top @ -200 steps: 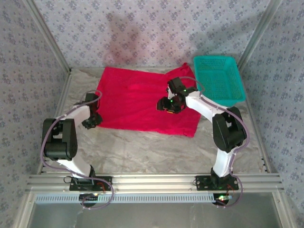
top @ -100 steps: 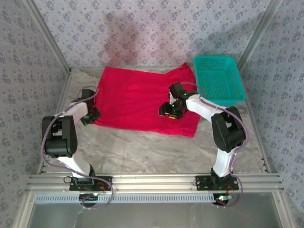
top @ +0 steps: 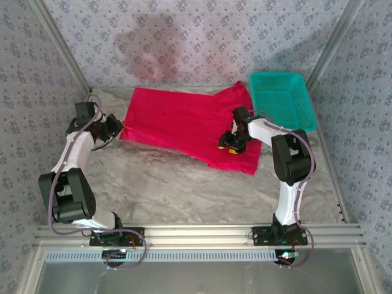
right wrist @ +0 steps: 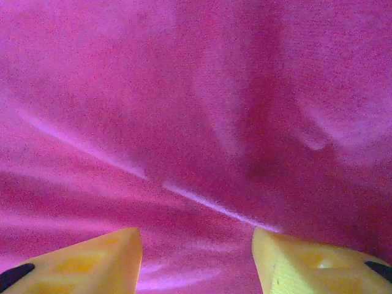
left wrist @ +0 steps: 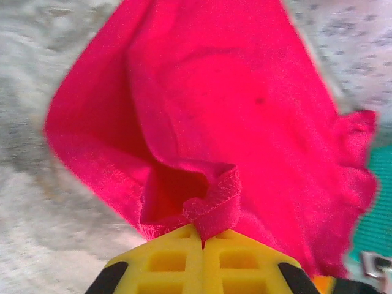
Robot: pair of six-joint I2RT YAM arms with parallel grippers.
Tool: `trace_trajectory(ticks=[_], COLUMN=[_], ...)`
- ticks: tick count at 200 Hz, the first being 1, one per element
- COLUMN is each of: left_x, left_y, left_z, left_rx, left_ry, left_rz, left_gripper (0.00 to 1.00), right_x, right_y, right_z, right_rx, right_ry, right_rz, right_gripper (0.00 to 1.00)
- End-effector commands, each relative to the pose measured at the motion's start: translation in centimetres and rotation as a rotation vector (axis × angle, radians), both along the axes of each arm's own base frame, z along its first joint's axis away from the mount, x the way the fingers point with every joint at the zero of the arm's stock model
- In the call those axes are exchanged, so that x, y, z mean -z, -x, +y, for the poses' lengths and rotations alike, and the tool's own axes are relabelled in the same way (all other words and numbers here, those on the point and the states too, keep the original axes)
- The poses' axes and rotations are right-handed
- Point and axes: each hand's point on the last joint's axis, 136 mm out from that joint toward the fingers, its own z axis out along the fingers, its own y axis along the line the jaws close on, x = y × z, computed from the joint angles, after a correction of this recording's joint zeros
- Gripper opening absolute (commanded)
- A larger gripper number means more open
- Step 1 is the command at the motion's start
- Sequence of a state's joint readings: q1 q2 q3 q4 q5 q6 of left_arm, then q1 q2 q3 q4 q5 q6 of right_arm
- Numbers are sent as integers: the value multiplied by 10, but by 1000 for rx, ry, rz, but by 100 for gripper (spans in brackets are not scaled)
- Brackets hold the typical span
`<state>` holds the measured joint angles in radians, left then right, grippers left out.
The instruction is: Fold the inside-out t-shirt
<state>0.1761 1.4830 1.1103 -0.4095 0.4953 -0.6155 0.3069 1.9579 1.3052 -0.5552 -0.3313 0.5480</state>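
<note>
The left pincer (left wrist: 202,237) clamps the hem of the red t-shirt (left wrist: 245,110) at its tips, while the right pincer (right wrist: 196,257) stands agape, cloth just beneath it.

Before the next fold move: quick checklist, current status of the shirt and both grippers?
1. Left gripper clamped on the t-shirt hem: ok, shut with the hem pinched in its jaws.
2. Right gripper gripping cloth: not ok, open above the shirt, nothing between its jaws.
3. Shirt lying flat on the table: not ok, creased, near edge running slantwise.
4. Shirt clear of the basket: cannot tell, one corner lies right beside it.
5. Grippers well apart: ok, one at each end of the shirt.
</note>
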Motion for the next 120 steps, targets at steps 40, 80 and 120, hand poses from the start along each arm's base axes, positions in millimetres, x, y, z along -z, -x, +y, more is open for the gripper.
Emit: trace_trajectory(ticks=[40,80,120], left_x=[-16,0,29], left_y=[10,16,56], left_z=[-10,-1,7], left_rx=[52,11,-73], left_ry=[347,312,191], left_rz=[-95,-20,93], left_gripper=[0,0,1], right_x=[30,18,-31], right_y=[22,15,7], right_z=[-54,-50,-13], right_rx=[39,25,-64], right_ry=[200,188,83], right_rz=[138,98,-16], right_gripper=[55,55,56])
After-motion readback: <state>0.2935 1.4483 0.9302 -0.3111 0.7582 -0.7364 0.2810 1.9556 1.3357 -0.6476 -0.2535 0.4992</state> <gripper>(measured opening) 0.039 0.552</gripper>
